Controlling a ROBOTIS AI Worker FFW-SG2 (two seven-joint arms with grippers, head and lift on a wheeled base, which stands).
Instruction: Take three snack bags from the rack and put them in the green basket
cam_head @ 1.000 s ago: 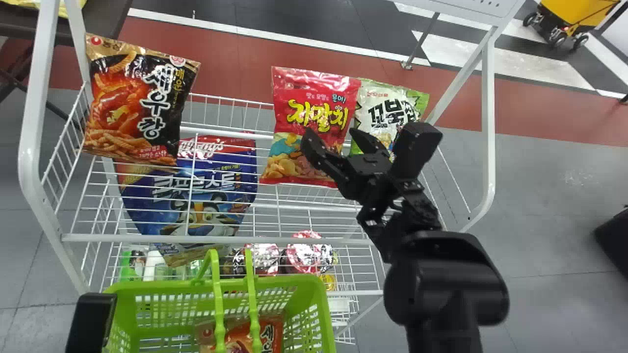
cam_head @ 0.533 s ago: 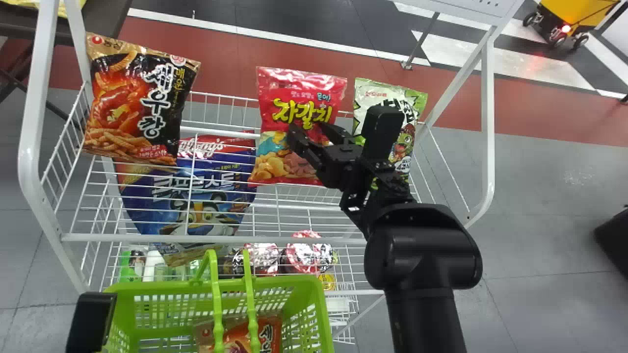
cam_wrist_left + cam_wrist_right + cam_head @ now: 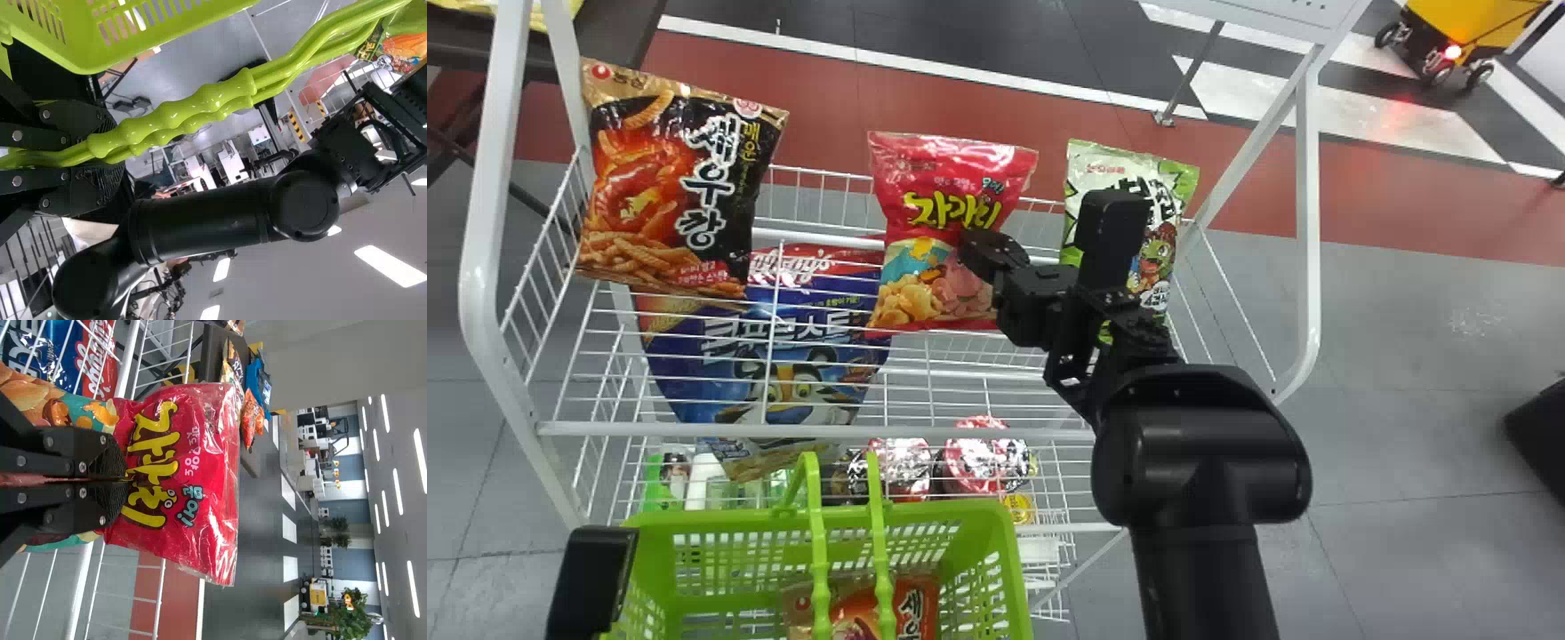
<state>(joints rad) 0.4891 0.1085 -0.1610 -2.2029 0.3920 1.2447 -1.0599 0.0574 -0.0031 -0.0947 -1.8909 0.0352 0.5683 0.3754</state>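
My right gripper [image 3: 996, 258] is at the red snack bag [image 3: 951, 187] in the rack's upper basket. In the right wrist view my right gripper [image 3: 123, 479] is shut on the middle of that red bag [image 3: 193, 447], whose front is pinched between the fingers. The green-and-white bag [image 3: 1080, 173] stands behind the right arm, and a black-and-orange bag [image 3: 640, 196] leans at the rack's left. The green basket [image 3: 996, 533] holds one orange bag [image 3: 916, 604]. In the left wrist view my left gripper [image 3: 100, 157] is shut on the basket handles [image 3: 180, 113].
The white wire rack [image 3: 827, 433] has a rail along its front and posts at both sides. A large blue bag [image 3: 694, 373] lies in the wires below the black-and-orange one. Shiny round-lidded cups [image 3: 978, 458] sit lower down, behind the green basket.
My right gripper moved left, and its fingers closed on the red bag. The red bag shifted left, away from the green-and-white one, and its front creased. The basket stayed put.
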